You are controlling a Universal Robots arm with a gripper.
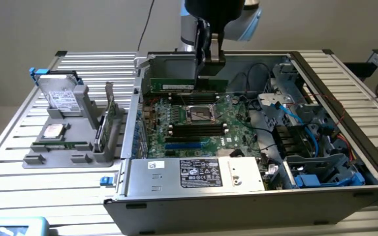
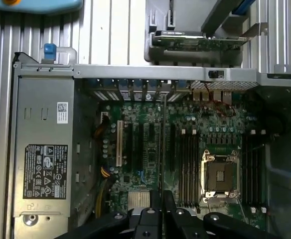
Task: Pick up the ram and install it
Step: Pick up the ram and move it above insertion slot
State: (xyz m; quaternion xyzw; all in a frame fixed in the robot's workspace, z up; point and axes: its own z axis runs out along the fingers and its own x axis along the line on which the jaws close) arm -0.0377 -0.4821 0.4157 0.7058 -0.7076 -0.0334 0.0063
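Observation:
The ram (image 1: 187, 86) is a long green stick with a pale label. It hangs level over the far part of the open computer case, above the motherboard (image 1: 189, 123). My gripper (image 1: 209, 73) reaches down from above and is shut on the stick near its middle, a little to the exterior view's right. In the wrist view the ram (image 2: 164, 144) shows edge-on as a thin line running out from my gripper (image 2: 160, 201). It lies over the board between the expansion slots and the black memory slots (image 2: 188, 164). The CPU socket (image 2: 219, 177) sits beside those slots.
A grey fixture (image 1: 64, 155) on the exterior view's left holds a silver hard drive (image 1: 61, 96), an upright green card (image 1: 110, 115) and another green stick (image 1: 61, 146). The power supply (image 1: 196, 172) fills the case's near side. Blue and black cables (image 1: 287, 113) crowd the right bay.

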